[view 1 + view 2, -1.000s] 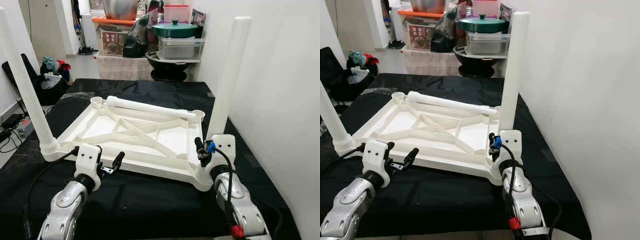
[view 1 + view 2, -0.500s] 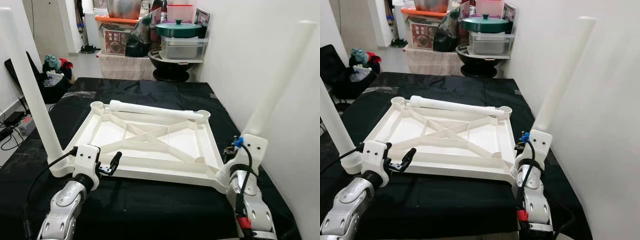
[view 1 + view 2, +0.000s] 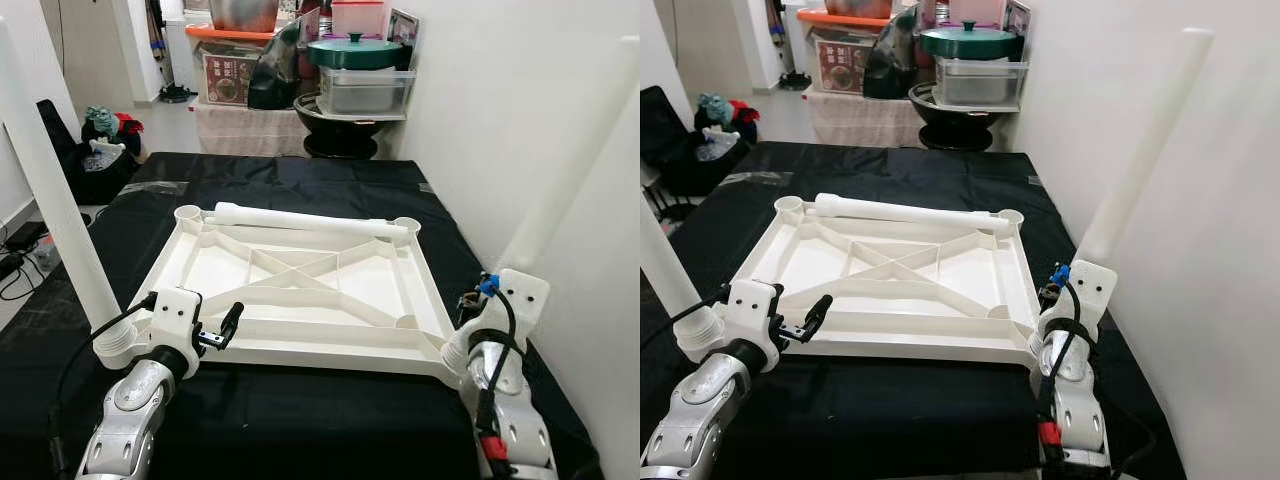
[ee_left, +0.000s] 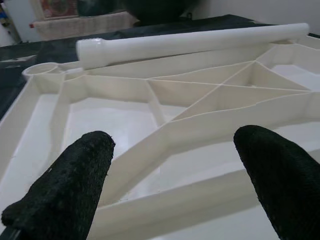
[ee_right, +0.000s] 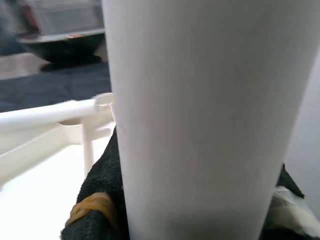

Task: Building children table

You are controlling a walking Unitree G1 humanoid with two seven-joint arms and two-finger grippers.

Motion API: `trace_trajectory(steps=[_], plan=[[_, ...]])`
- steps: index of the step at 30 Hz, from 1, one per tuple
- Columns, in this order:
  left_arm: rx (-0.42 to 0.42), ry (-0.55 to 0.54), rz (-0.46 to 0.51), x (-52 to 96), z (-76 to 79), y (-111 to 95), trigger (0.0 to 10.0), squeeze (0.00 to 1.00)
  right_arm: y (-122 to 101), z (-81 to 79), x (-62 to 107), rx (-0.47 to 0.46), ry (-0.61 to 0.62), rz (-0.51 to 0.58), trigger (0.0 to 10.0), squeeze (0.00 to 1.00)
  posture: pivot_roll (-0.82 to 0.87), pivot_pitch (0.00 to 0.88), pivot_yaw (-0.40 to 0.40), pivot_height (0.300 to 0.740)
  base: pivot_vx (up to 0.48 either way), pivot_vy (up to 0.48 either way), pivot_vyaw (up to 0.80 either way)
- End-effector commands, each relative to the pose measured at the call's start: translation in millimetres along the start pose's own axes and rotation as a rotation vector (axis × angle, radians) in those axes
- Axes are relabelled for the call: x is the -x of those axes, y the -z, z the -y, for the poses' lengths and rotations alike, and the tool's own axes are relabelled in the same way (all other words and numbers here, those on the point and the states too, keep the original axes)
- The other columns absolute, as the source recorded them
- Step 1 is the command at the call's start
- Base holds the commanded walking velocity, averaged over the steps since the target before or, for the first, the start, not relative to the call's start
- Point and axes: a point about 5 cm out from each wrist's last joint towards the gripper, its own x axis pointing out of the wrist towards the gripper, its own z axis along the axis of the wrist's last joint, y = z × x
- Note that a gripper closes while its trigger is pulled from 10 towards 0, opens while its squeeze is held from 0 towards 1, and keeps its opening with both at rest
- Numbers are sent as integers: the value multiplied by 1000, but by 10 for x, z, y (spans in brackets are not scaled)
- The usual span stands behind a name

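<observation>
On the black cloth-covered table [image 3: 300,410] lies the white plastic children's tabletop [image 3: 300,285], upside down, its ribbed underside facing up. At the near right corner, the right gripper [image 3: 1052,297] is mostly hidden behind its own white wrist housing; the right wrist view shows its black fingers [image 5: 100,185] closed around the right white plastic leg tube [image 3: 1140,150], which leans away to the right, toward the white wall [image 3: 500,110]. Whether the tube's foot sits in the corner socket cannot be told, since the wrist covers it. The tube's top is cut off by the frame edge in the left eye view.

At the near left corner stands the left white plastic leg tube [image 3: 55,210], tilted left, its top cut off and its threaded base partly covered by the left arm's white wrist. The left gripper [image 4: 175,165] hovers just beside the tabletop's near edge, fingers spread wide, holding nothing.

Across the far edge of the tabletop lies a third white leg tube [image 3: 300,218], between two round corner sockets.

Beyond the table sit a green lidded pot [image 3: 353,50], a clear plastic container [image 3: 362,92] and a black bowl [image 3: 335,125]; far left, a dark chair [image 3: 85,160] holds a heap of clothes.
</observation>
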Motion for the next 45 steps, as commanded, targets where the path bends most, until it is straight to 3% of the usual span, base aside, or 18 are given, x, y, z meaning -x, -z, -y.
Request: trace_trajectory(steps=[1, 5, 8, 9, 14, 17, 24, 29, 33, 37, 39, 42, 45], plan=[[-7, 9, -1, -6, 18, 15, 10000, 0, 241, -62, 72, -4, -103, -92, 10000, 0, 73, 0, -38, 740, 0, 0, 0], [-10, 9, -3, -15, 8, 16, 10000, 0, 97, -330, 166, -82, -401, -33, 10000, 0, 72, 0, -38, 740, 0, 0, 0], [-10, 10, -3, -16, 6, 17, 10000, 0, 60, -373, 188, -97, -442, -18, 10000, 0, 69, 0, -36, 740, 0, 0, 0], [-12, 12, -3, -25, 3, 16, 10000, 0, -10, -525, 264, -104, -571, 10, 10000, 0, 69, 0, -37, 740, 0, 0, 0], [-15, 13, -2, -30, 2, 17, 10000, 0, -17, -641, 342, -97, -684, 16, 10000, 0, 69, 0, -37, 740, 0, 0, 0], [-20, 9, -5, -21, -30, 16, 10000, 0, 40, -752, 466, -96, -838, -25, 10000, 0, 82, 0, -43, 740, 0, 0, 0], [-26, 7, -9, -18, -49, 15, 10000, 0, 89, -805, 565, -72, -985, -62, 10000, 0, 88, 0, -46, 740, 0, 0, 0], [-29, 9, -12, -14, -43, 23, 10000, 0, 87, -765, 520, -45, -976, -55, 10000, 0, 89, 0, -46, 740, 0, 0, 0], [-32, 15, -18, -9, -20, 42, 10000, 0, -73, -500, 195, 47, -773, 44, 10000, 0, 82, 0, -42, 740, 0, 0, 0], [-32, 17, -18, -10, -15, 45, 10000, 0, -113, -432, 128, 68, -723, 65, 10000, 0, 81, 0, -42, 740, 0, 0, 0], [-29, 21, -17, -19, -2, 45, 10000, 0, -277, -203, -39, 109, -601, 135, 10000, 0, 76, 0, -38, 740, 0, 0, 0], [-28, 23, -16, -26, 4, 46, 10000, 0, -378, -72, -115, 139, -531, 179, 10000, 0, 73, 0, -36, 740, 0, 0, 0], [-27, 27, -13, -46, 8, 42, 10000, 0, -541, 199, -222, 251, -373, 275, 10000, 0, 72, 0, -37, 740, 0, 0, 0]])
